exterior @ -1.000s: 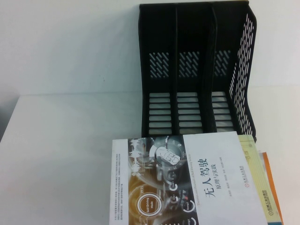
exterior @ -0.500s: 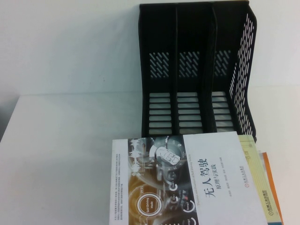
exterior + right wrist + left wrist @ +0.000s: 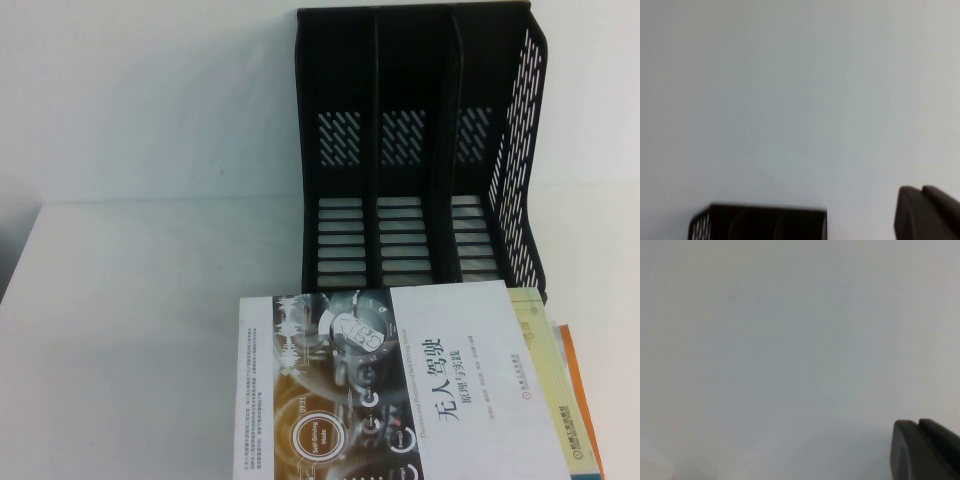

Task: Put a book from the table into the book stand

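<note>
Nothing is done yet: the book (image 3: 420, 385) lies flat on the table (image 3: 130, 330) in front of the empty book stand (image 3: 415, 150), the left gripper (image 3: 925, 450) clenched on nothing and parked clear of it, and the right gripper (image 3: 927, 212) likewise clear, also closed on nothing.

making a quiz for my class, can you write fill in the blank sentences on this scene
1. The stand has ____ upright slots, all without books.
2. The book lies flat on top of a ____ book with a blue band.
3. The left claw, out of the high view, is ____.
4. The right claw shows only in its wrist view, along with the top of the ____.

Missing words: three; yellow-green; shut; stand
</note>
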You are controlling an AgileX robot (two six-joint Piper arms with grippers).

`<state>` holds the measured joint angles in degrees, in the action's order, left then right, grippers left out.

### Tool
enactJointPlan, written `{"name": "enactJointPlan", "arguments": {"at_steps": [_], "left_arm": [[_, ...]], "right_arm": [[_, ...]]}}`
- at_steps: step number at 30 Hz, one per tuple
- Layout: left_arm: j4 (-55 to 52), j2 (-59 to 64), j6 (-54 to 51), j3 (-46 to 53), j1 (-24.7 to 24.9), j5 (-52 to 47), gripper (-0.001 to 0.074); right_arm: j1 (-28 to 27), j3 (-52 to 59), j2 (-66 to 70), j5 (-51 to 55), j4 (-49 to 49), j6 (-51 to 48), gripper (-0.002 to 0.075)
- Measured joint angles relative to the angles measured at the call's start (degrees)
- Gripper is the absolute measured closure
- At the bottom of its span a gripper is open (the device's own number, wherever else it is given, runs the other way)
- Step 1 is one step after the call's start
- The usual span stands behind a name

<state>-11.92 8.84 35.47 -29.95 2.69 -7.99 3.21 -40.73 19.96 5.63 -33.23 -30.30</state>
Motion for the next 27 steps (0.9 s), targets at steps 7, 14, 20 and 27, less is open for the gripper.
{"name": "enactJointPlan", "arguments": {"at_steps": [7,14,20,27], "left_arm": [[2.69,3.29,1.09,-0.92,0.0,-21.11,0.0739],[2.07,3.38,0.95,-0.92,0.0,-22.07,0.0739],[3.14,3.38,0.86,-0.92,0.0,-21.28,0.0739],[4.5,6.84,-2.0,-0.92,0.0,-17.54,0.0739]], "right_arm": [[0.0,0.2,5.19,9.04,2.49,-5.55,0.0729],[1.14,0.2,5.19,9.03,-1.3,-5.94,0.0729],[2.23,0.2,4.2,11.02,-7.85,-5.73,0.0729],[6.43,0.2,4.2,11.57,-11.93,-6.34,0.0729]]}}
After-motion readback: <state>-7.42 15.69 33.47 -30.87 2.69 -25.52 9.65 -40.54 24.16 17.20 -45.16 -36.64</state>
